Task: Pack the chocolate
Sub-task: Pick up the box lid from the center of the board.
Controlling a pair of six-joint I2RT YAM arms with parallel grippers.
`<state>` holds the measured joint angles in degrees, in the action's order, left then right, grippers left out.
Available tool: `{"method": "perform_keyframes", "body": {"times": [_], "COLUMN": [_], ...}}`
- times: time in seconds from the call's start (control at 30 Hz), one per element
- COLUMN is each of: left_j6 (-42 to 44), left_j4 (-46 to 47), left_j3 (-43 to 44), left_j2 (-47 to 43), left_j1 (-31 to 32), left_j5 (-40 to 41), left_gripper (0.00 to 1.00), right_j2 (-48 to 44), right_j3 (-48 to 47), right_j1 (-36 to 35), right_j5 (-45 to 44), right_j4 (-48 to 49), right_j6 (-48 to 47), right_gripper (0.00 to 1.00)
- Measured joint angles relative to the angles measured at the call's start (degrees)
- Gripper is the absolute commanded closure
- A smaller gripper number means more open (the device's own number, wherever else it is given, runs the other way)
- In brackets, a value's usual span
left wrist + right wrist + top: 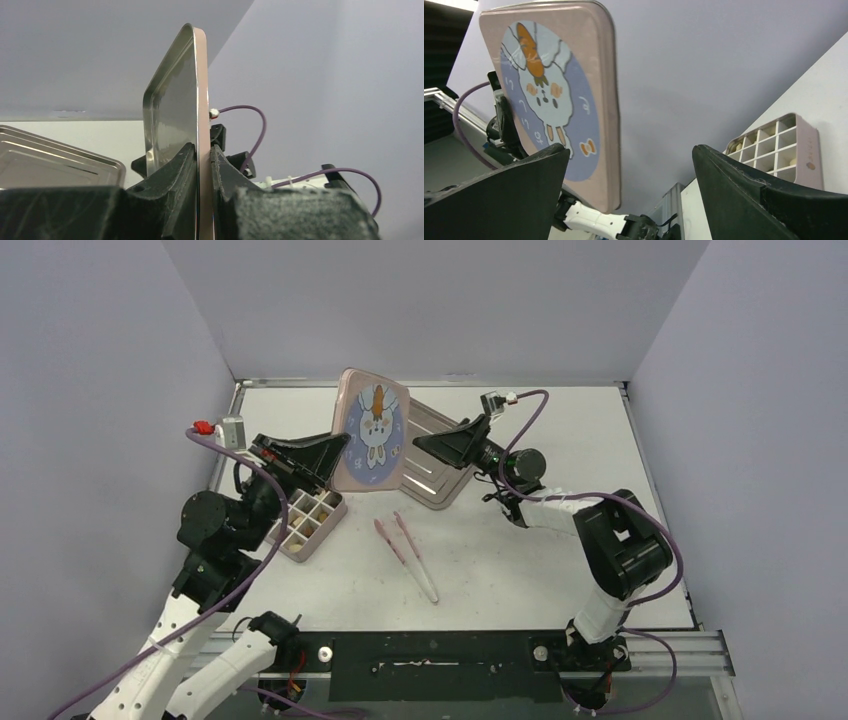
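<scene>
The left gripper (337,447) was clamped on the left edge of the upright rabbit-print lid (372,435); the right gripper (424,443) stood with jaws apart by its right edge. The chocolate (737,146) sat in the divided tray (300,545) at the left, left of the pink tongs (405,550)

What you have
One pink rabbit-print tin lid (370,435), one silvery metal tin base (432,485), one pink compartmented tray (312,523), one pair of pink tongs (405,560).
</scene>
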<state>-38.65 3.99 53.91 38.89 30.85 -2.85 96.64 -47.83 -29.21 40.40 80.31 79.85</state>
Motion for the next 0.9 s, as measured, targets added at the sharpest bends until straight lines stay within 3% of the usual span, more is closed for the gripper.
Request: {"method": "perform_keyframes", "body": {"times": [0.23, 0.7, 0.83, 0.9], "left_j6": [-6.1, -12.2, -10.3, -8.7], "left_j4": [5.4, 6.2, 3.4, 1.3], "left_j3": [-2.2, -4.8, -4.8, -4.8], "left_j2": [0.7, -0.6, -2.9, -3.6], "left_j1": [-0.2, -1.0, -1.0, -1.0], "left_j5": [-2.6, -1.2, 3.0, 6.0], "left_gripper": [1.00, 1.00, 0.80, 0.66], "right_j2": [2.6, -0.3, -2.6, -3.0], "right_j3": [-2.1, -4.1, -4.1, -4.2], "right_j1": [-0.2, -0.9, -1.0, -1.4], "right_j5": [3.2, 5.5, 5.4, 5.7], "right_j4": [3.1, 4.9, 5.2, 6.3], "right_j6": [5.2, 8.0, 9.7, 10.6], "right_gripper": [0.13, 0.73, 0.95, 1.00]}}
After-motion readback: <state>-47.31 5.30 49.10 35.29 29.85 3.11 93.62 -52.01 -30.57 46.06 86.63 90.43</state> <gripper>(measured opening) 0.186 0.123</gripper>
